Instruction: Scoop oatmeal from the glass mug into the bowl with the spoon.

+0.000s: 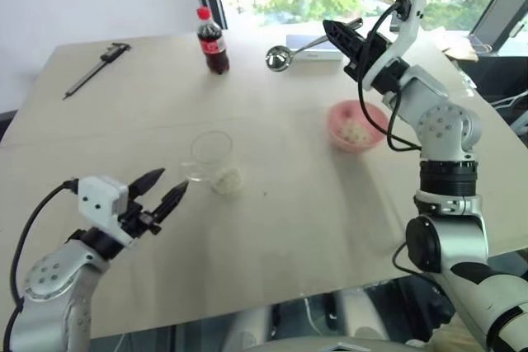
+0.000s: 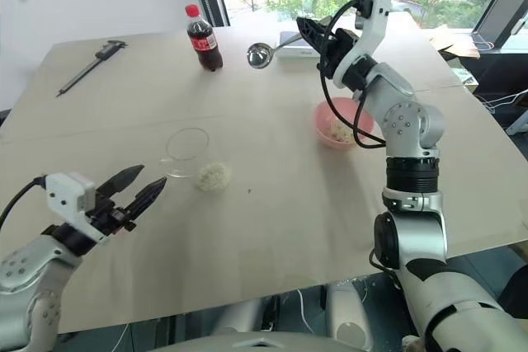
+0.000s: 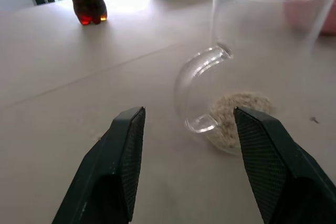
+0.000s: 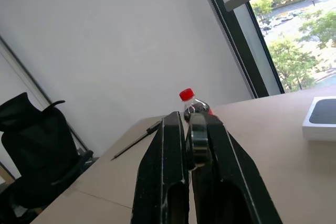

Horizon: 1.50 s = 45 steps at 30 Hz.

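The clear glass mug (image 1: 208, 154) stands upright left of the table's middle, its handle (image 3: 197, 90) turned toward my left gripper (image 1: 165, 187). That gripper is open, low and level, a short way from the handle and touching nothing. A pale clump of oatmeal (image 1: 228, 179) lies at the mug's base on its right side. The pink bowl (image 1: 338, 113) sits to the right with some oatmeal (image 1: 355, 131) in it. My right gripper (image 1: 332, 32) is raised beyond the bowl, shut on the handle of the silver spoon (image 1: 278, 58), whose scoop points left in the air.
A cola bottle (image 1: 213, 41) with a red cap stands at the back, left of the spoon. A dark caliper (image 1: 97, 69) lies at the back left. A white box (image 1: 318, 53) rests behind the spoon. The table's front edge (image 1: 247, 307) is near me.
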Tool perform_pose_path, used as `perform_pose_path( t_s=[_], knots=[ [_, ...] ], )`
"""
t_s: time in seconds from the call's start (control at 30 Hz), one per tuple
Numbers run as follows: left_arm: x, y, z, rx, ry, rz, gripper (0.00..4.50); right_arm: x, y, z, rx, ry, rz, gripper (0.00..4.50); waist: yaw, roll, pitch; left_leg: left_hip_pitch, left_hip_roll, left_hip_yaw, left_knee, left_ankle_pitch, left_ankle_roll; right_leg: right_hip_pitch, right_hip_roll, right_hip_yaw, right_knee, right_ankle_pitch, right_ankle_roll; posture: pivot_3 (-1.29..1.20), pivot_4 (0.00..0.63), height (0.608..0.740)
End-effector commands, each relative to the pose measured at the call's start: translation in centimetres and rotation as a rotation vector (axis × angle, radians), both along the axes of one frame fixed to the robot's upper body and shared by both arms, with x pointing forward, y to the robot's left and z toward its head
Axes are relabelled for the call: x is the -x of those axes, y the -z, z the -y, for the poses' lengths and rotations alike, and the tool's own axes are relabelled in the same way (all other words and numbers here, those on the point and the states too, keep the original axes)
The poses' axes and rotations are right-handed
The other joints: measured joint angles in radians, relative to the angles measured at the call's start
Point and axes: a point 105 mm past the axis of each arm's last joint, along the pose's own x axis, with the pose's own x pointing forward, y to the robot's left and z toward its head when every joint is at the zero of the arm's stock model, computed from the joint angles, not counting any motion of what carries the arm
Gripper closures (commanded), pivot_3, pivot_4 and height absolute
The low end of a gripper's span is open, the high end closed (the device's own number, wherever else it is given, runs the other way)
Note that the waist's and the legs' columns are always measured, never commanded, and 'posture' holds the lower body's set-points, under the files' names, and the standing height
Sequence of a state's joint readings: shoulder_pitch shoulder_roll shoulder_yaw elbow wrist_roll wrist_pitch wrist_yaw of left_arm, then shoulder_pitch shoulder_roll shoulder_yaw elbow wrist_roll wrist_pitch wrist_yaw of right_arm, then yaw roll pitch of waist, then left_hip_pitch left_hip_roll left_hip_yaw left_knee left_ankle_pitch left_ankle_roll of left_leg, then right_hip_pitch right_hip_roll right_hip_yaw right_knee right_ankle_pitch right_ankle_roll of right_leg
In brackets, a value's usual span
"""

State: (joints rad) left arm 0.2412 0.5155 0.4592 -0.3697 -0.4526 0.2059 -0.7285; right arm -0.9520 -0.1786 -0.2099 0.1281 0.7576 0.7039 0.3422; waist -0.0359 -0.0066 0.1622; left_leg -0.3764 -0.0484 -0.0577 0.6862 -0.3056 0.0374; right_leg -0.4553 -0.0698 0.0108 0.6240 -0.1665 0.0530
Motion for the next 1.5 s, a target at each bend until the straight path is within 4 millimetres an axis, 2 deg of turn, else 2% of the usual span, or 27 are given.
perform_pose_path(
  t_s=[0.03, 0.4, 0.6, 0.7, 0.83, 1.03, 1.13, 1.27, 1.33, 1.4, 1.5],
  knots=[
    [-1.0, 0.1, -0.1, -0.009, -0.019, 0.035, 1.74, 0.8, -2.9, 0.7, -0.040, 0.015, 0.090, 4.50, -0.003, 0.000, 0.000, 0.000, 0.000, 0.000, 0.000, 0.000, 0.000, 0.000, 0.000, 0.000, 0.000, 0.000, 0.000, 0.00, 0.150, 0.740],
    [-4.1, -0.1, 0.4, -0.011, 0.002, 0.064, 1.74, 0.8, -3.5, 1.0, -0.048, 0.033, 0.113, 4.50, -0.003, 0.000, 0.000, -0.001, 0.000, 0.000, 0.000, 0.000, 0.000, -0.001, 0.000, 0.000, 0.000, 0.000, 0.000, 0.00, 0.150, 0.740],
    [-4.6, 0.1, 0.7, -0.004, 0.027, 0.049, 1.74, 0.8, -3.5, 1.4, -0.045, 0.046, 0.115, 4.50, -0.003, 0.000, 0.000, -0.001, 0.000, 0.000, 0.000, 0.000, 0.000, -0.002, 0.000, 0.000, 0.000, 0.000, 0.000, 0.00, 0.150, 0.740],
    [-4.8, 0.2, 0.8, -0.008, 0.034, 0.042, 2.59, 0.8, -3.3, 1.4, -0.047, 0.050, 0.114, 4.50, -0.004, 0.000, 0.000, -0.002, 0.000, 0.000, 0.000, 0.000, 0.000, -0.002, 0.000, 0.000, 0.000, 0.000, 0.000, 0.00, 0.150, 0.740],
    [-4.9, 0.3, 0.8, -0.018, 0.035, 0.041, 4.44, 1.0, -3.2, 1.3, -0.050, 0.051, 0.113, 4.50, -0.003, 0.000, 0.000, -0.002, 0.000, 0.000, 0.000, 0.000, 0.000, -0.002, 0.000, 0.000, 0.000, 0.000, 0.000, 0.00, 0.150, 0.740],
    [-5.8, 0.1, 1.5, -0.030, 0.037, 0.045, 4.44, 1.3, -3.1, 0.6, -0.033, 0.025, 0.115, 4.50, -0.004, 0.001, 0.000, -0.001, 0.000, 0.001, -0.001, 0.000, 0.000, -0.002, 0.000, 0.001, 0.000, 0.000, 0.000, 0.00, 0.150, 0.740],
    [-6.8, -0.3, 1.9, -0.031, 0.036, 0.057, 4.44, 2.1, -3.1, -0.3, 0.002, -0.036, 0.129, 4.50, 0.000, 0.001, 0.000, -0.001, 0.000, 0.000, 0.000, 0.000, 0.000, -0.002, -0.001, 0.001, 0.000, 0.000, 0.000, 0.00, 0.150, 0.740],
    [-8.5, -1.3, 2.8, -0.051, 0.049, 0.088, 4.44, 4.3, -4.0, -1.8, 0.040, -0.183, 0.177, 4.50, 0.001, 0.001, 0.000, -0.002, 0.000, -0.001, 0.000, 0.000, 0.000, -0.002, 0.000, 0.000, 0.000, 0.000, 0.000, 0.00, 0.150, 0.740],
    [-9.8, -2.0, 3.4, -0.067, 0.056, 0.109, 4.44, 6.0, -4.3, -2.6, 0.091, -0.286, 0.223, 4.50, 0.001, 0.001, 0.000, -0.002, 0.000, -0.001, 0.000, 0.000, 0.000, -0.002, 0.000, -0.001, 0.000, 0.000, 0.000, 0.00, 0.150, 0.740],
    [-11.0, -2.8, 4.0, -0.073, 0.068, 0.129, 4.44, 7.4, -4.1, -3.3, 0.155, -0.365, 0.266, 4.50, 0.006, 0.001, 0.000, -0.002, -0.001, -0.001, 0.000, 0.000, 0.000, -0.002, -0.001, -0.001, 0.000, 0.000, 0.000, 0.00, 0.150, 0.740],
    [-13.3, -4.6, 5.2, -0.093, 0.091, 0.177, 4.44, 8.2, -3.1, -4.0, 0.240, -0.412, 0.287, 4.50, 0.007, 0.001, 0.000, -0.003, -0.001, -0.002, 0.001, 0.000, 0.000, -0.002, 0.000, -0.002, 0.000, 0.000, 0.000, 0.00, 0.150, 0.740]
  ],
)
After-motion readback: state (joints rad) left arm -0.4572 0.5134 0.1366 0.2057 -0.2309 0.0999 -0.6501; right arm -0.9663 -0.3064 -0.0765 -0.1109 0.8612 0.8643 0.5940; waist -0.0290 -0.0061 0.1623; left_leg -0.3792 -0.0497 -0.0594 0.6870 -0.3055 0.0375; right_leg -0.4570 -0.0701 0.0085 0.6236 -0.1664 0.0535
